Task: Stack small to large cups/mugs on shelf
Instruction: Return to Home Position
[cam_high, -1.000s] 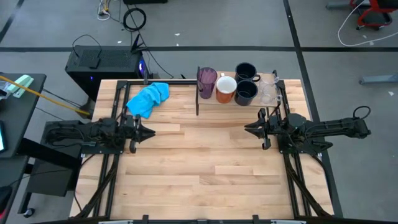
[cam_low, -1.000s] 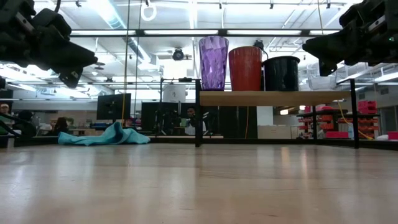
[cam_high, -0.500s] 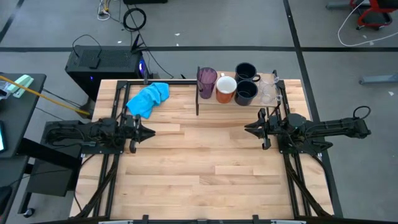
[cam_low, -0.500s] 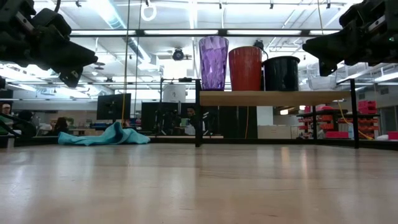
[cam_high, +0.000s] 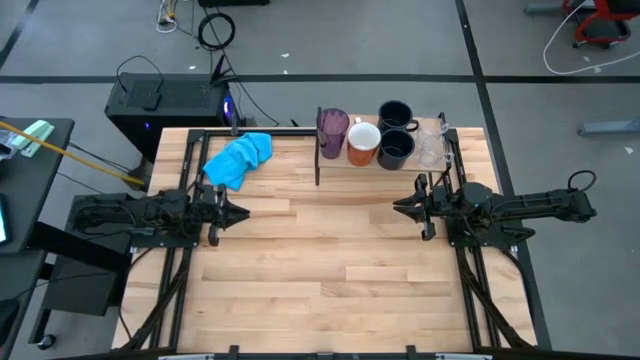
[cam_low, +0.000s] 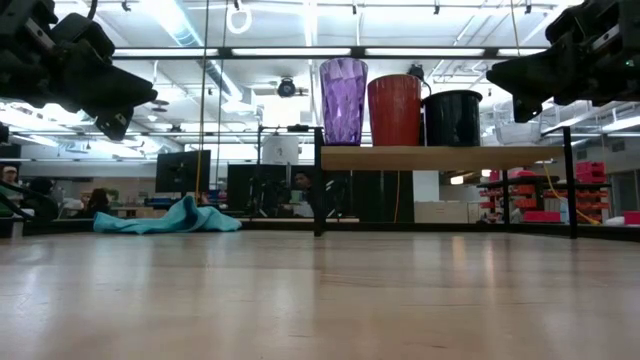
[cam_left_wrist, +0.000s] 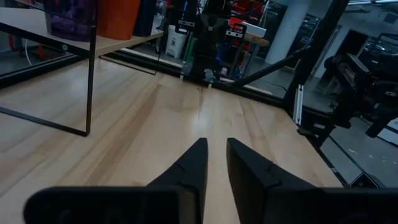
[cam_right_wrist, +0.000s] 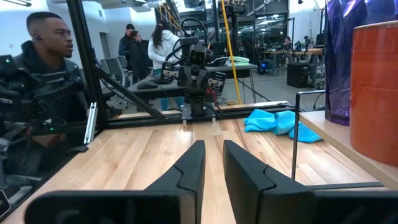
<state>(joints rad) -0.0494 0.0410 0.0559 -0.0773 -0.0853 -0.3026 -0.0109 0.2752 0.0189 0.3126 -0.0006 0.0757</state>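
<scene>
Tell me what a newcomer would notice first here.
A row of cups stands on the raised shelf at the far edge of the table: purple tumbler, orange mug, black mugs. A bright blue cloth lies left of it; the left tool and right tool face each other, empty.

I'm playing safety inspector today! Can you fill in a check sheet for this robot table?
Surface: wood table, bare in the middle.
Job's things: purple tumbler, orange mug, two black mugs and clear cups all stand on the shelf.
Clutter: blue cloth lies on the table, left of the shelf.
Grippers: left gripper and right gripper hang above the table's sides, fingers a slit apart, holding nothing.
Cables: coiled black cable on the floor behind the table.
Surroundings: dark computer box beside the table; people beyond it.
</scene>
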